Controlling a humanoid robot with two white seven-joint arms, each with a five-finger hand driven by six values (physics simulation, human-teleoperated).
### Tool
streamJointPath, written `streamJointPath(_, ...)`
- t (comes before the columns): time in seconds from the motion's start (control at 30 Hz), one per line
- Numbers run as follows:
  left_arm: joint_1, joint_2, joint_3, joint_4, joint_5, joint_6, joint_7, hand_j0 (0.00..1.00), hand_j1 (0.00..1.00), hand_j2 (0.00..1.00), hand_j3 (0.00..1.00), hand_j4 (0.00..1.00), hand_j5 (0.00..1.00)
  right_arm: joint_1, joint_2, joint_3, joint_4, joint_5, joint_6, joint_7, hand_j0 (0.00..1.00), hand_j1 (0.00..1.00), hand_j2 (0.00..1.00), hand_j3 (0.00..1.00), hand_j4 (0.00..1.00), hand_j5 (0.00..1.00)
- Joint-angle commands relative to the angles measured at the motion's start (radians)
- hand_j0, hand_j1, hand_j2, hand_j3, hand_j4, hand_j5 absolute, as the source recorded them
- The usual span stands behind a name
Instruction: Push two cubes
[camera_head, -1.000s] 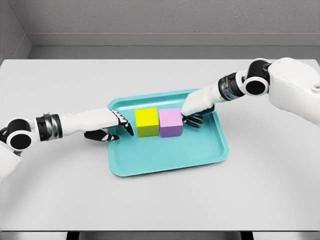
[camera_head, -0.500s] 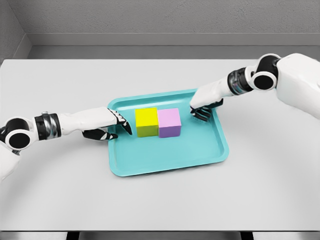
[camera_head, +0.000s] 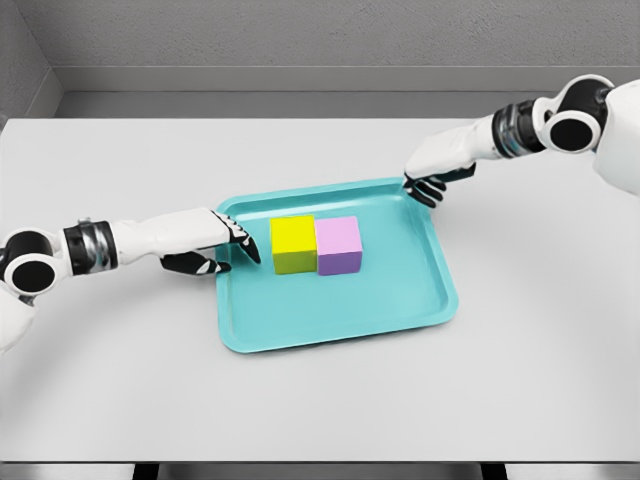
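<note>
We work over a grey table (camera_head: 120, 380) on which a teal tray (camera_head: 340, 310) lies slightly askew. Our left arm stretches in low from the left, almost level with the tabletop, and the left hand (camera_head: 212, 243) sits at the tray's left rim with its fingers extended flat toward the cubes and its thumb tucked below; it grips nothing, and its fingertips (camera_head: 250, 250) stop just beside the yellow cube without clearly touching it. Our right arm reaches in from the upper right, angled downward, and the right hand (camera_head: 432, 172) hovers over the tray's far right corner, fingers loosely relaxed and pointing down, holding nothing, well apart from the cubes. The yellow cube (camera_head: 293, 244) and the purple cube (camera_head: 338, 244) stand side by side, faces touching, in the tray's upper middle.
</note>
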Motion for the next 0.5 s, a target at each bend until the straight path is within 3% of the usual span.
streamJointPath(0.0,0.0,0.001,0.002,0.0,0.006,0.002,0.0,0.61,0.61,0.61,0.61,0.61,0.61,0.0,-0.012,-0.016,-0.013,-0.004,0.002,0.0,0.14,0.14,0.14,0.14,0.14,0.14)
streamJointPath(0.07,-0.003,0.001,0.005,0.007,0.004,0.002,0.0,0.61,0.61,0.61,0.61,0.61,0.61,0.002,-0.029,-0.014,-0.087,-0.004,0.002,0.0,0.14,0.14,0.14,0.14,0.14,0.14)
streamJointPath(0.3,-0.098,-0.02,-0.001,0.108,0.009,0.002,0.0,0.61,0.61,0.61,0.61,0.61,0.61,0.003,-0.089,-0.016,-0.314,-0.005,0.002,0.0,0.15,0.15,0.15,0.15,0.15,0.15)
streamJointPath(0.47,-0.133,-0.071,-0.006,0.189,-0.004,0.002,0.0,0.61,0.61,0.61,0.61,0.61,0.61,0.006,-0.087,-0.011,-0.32,-0.007,0.002,0.0,0.15,0.15,0.15,0.15,0.15,0.15)
